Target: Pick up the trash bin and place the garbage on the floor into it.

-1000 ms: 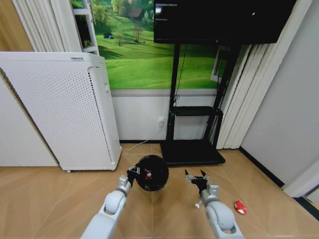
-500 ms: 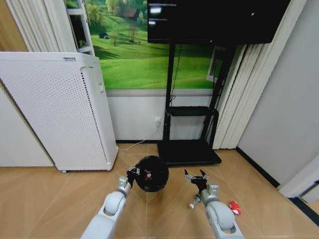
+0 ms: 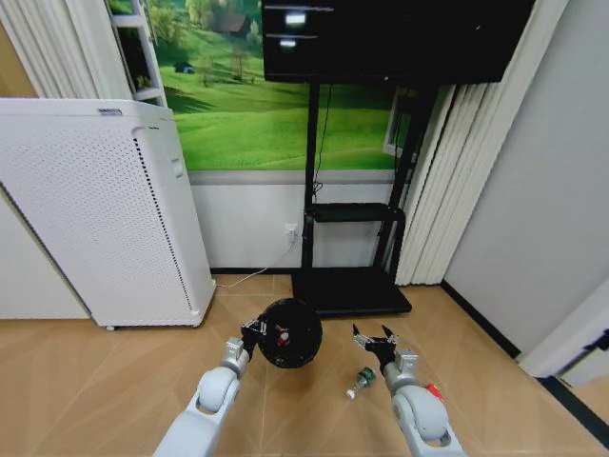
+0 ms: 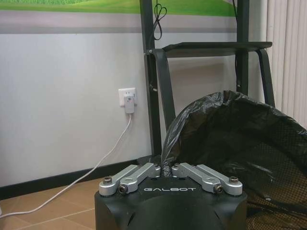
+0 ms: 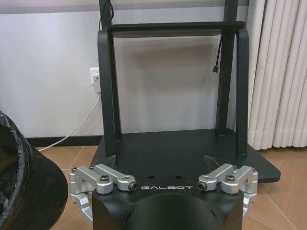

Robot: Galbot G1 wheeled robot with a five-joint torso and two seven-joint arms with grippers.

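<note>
Head view: the left gripper (image 3: 255, 328) is clamped on the rim of the trash bin (image 3: 290, 331), carried clear of the floor and tipped so that its round mouth faces the camera, probably so that litter can be dropped in from above. Left wrist view: the fingers (image 4: 139, 173) are drawn together on a fold of the black liner bag (image 4: 230, 129) at the rim. Inside the bin a red-and-white wrapper (image 3: 282, 335) lies against the dark liner. The right gripper (image 3: 377, 340) is spread wide and holds nothing, level with the bin. On the wooden floor (image 3: 105, 381) just beside the right arm lie the greenish bottle (image 3: 360, 381) and, on its other side, a red scrap (image 3: 434, 391), both still outside the bin
</note>
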